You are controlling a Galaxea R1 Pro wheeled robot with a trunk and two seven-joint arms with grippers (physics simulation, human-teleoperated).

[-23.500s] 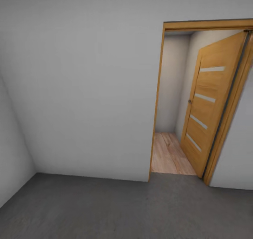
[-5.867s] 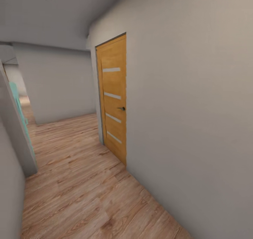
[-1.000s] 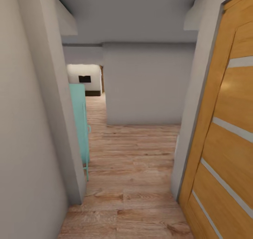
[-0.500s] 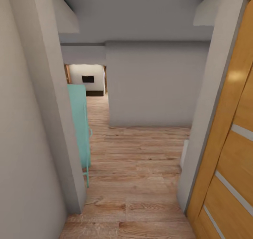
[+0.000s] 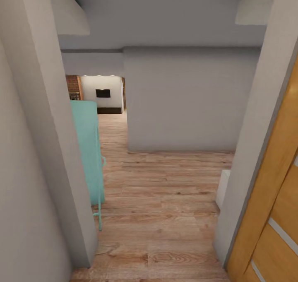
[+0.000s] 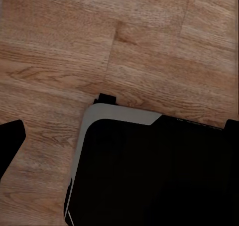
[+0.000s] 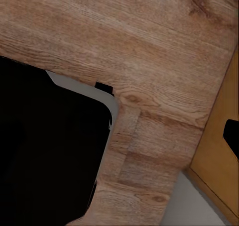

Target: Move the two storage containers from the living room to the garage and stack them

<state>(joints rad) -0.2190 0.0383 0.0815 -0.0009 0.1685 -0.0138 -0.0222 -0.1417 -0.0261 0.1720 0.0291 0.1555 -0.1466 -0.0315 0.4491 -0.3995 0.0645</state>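
Note:
The storage containers are out of view. I stand in a narrow hallway with a light wood-plank floor [image 5: 165,199]. Far ahead on the left, an opening shows part of the living room [image 5: 101,95] with a brick column [image 5: 73,87] and a black TV [image 5: 103,93]. In the left wrist view my left gripper [image 6: 119,134] hangs open over the planks and my own dark base [image 6: 149,171], nothing between its fingertips [image 6: 10,141]. My right gripper [image 7: 119,131] looks open too, with one fingertip [image 7: 231,134] showing beside the door and nothing held.
A grey wall corner [image 5: 54,149] stands close on the left, with a teal standing panel behind it. A wood door [image 5: 273,215] and its grey jamb [image 5: 252,149] are close on the right. A grey wall [image 5: 182,100] closes the hallway ahead; the passage continues to its left.
The camera has advanced along the hallway: the door has slid toward the right edge, the left corner looms nearer, and the far opening now shows the brick column.

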